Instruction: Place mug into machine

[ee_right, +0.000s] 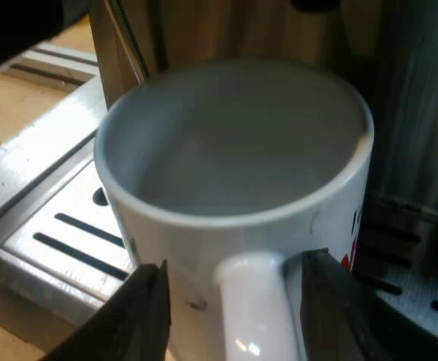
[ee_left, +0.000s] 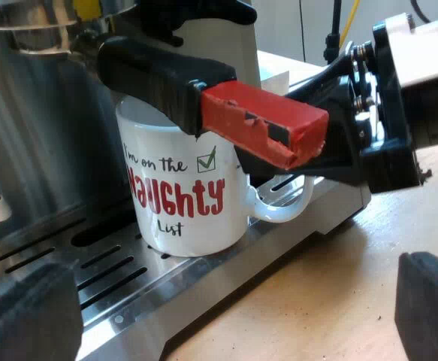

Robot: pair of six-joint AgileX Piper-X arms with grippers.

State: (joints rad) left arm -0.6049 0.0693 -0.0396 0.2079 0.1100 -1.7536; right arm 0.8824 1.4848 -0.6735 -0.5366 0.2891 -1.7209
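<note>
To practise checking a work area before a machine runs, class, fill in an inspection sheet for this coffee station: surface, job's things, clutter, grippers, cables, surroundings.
surface: wooden top, with the slotted drip tray of the espresso machine standing on it.
job's things: white mug upright and empty on the tray, under the red-ended handle of the holder locked into the machine.
clutter: dark specks on the wood beside the tray.
grippers: right gripper open, fingers either side of the mug's handle; left gripper open, holding nothing.
cables: a yellow one and a dark one behind the machine.
surroundings: pale wall behind the machine.
</note>
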